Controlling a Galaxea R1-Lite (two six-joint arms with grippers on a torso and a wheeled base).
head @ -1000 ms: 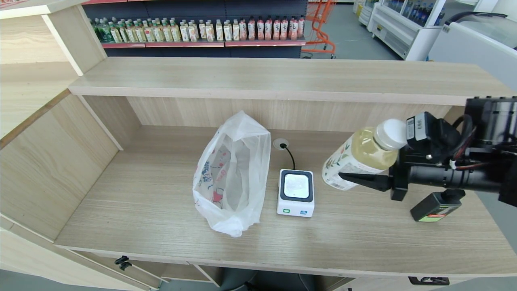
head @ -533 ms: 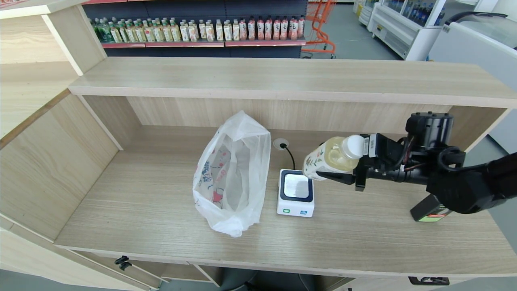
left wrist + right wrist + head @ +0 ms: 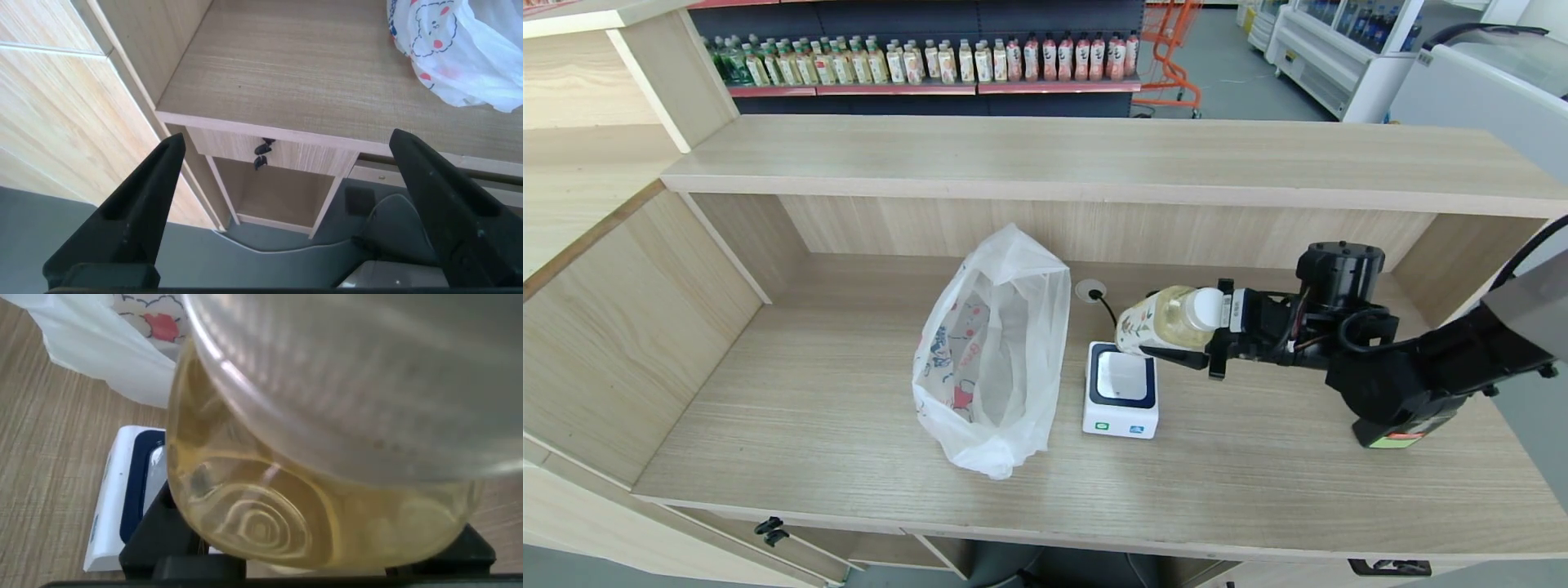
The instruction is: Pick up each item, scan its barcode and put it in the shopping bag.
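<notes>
The left gripper point(image 3: 288, 147) hung past the front edge of the counter point(image 3: 809, 408), its fingers spread wide and holding nothing. The white shopping bag point(image 3: 996, 351) stood open on the counter and bore a red and blue cartoon print, with lettering too small to read. Just beside it sat the scanner point(image 3: 1121, 390), window up. The bottle point(image 3: 1164, 320), with a flowered label, hung sideways above the scanner's far edge, clamped near its white cap by the right gripper point(image 3: 1176, 336). Farther right lay a black box point(image 3: 1401, 429) with a green and orange label.

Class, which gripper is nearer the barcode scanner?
Right. The right gripper holds the bottle just above the scanner; the left gripper hangs off the front of the counter, past the bag.
</notes>
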